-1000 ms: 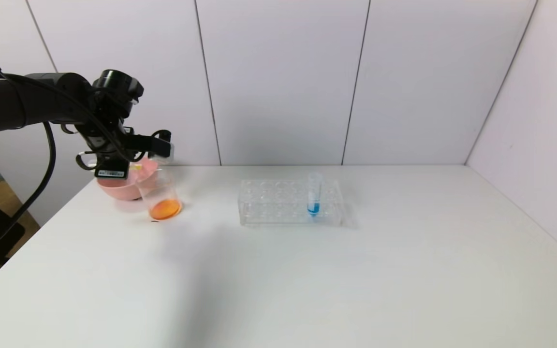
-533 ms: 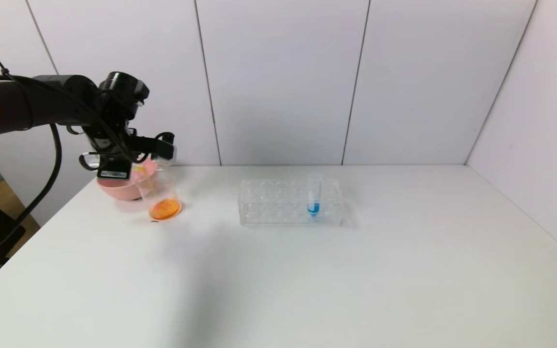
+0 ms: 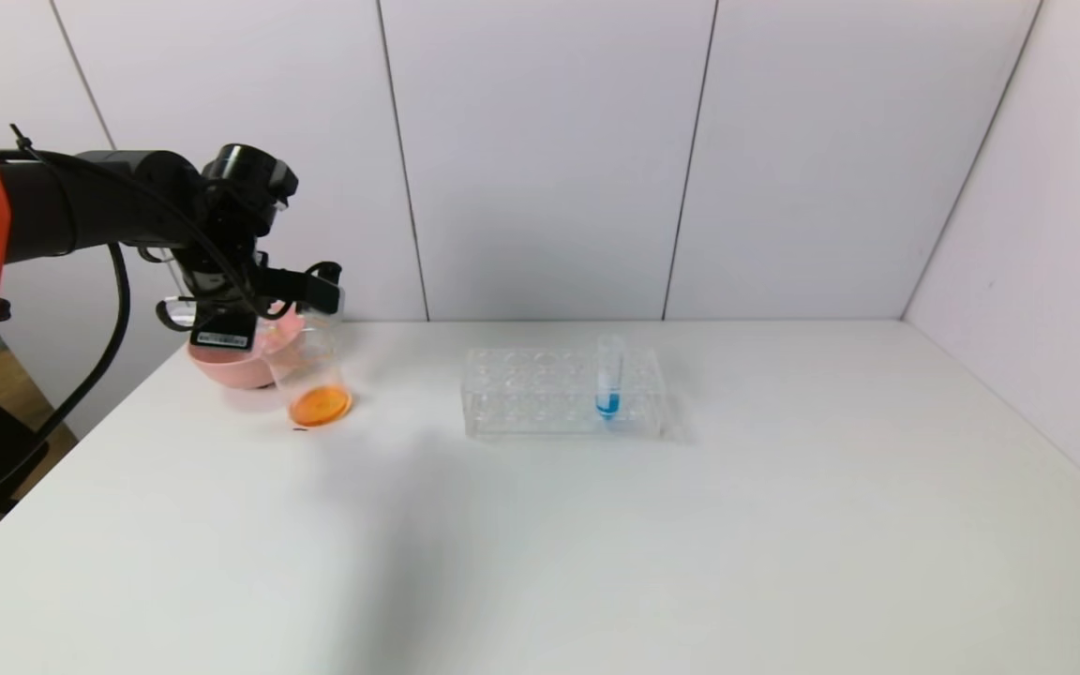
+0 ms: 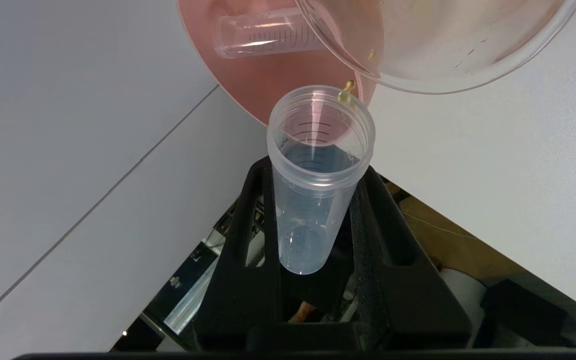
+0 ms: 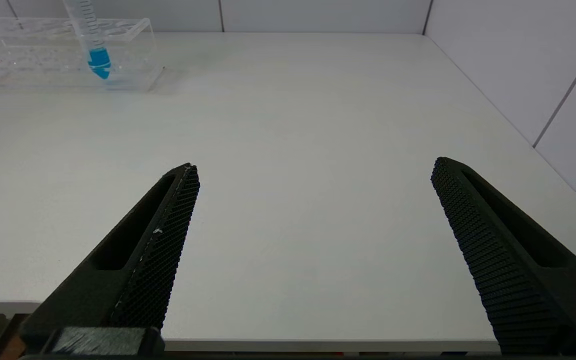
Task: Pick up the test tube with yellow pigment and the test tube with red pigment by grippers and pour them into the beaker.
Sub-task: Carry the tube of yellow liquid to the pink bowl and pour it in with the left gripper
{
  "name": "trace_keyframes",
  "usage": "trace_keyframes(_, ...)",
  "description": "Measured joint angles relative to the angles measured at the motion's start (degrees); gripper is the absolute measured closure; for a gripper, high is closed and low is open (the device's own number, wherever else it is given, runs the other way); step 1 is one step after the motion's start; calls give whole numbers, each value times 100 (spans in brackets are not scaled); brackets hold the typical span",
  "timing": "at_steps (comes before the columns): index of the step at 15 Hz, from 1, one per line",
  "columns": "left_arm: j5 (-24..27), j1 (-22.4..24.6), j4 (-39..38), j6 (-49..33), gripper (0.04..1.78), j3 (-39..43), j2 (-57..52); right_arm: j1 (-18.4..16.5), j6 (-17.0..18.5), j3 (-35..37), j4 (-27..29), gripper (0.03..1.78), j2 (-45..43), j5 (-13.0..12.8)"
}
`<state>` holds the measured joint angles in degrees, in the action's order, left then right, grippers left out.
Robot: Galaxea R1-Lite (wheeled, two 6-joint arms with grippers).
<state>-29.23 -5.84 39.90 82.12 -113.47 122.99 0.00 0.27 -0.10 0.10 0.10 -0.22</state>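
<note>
Clear, glossy plastic is seen in the test tube (image 4: 318,170), the beaker (image 4: 443,45) and the tube rack (image 3: 540,394). A smooth matt white finish is shown by the tabletop (image 3: 596,544). Matt black, finely ribbed pads (image 5: 168,240) are borne by the right claw (image 5: 313,172).

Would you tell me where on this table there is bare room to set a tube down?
The wide stretch of table in front of and to the right of the tube rack is bare. It is crowded at the far left corner, where the left gripper holds an emptied test tube tipped by the beaker and pink bowl.
</note>
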Motion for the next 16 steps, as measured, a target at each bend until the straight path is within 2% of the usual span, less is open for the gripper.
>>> trace_keyframes(3,-152,-44,-5,57,139,2,27,0,0,0,0,11,0,0)
trace_keyframes(16,-155,-60,-2,24,139,11,30,0,-2,0,0,11,0,0)
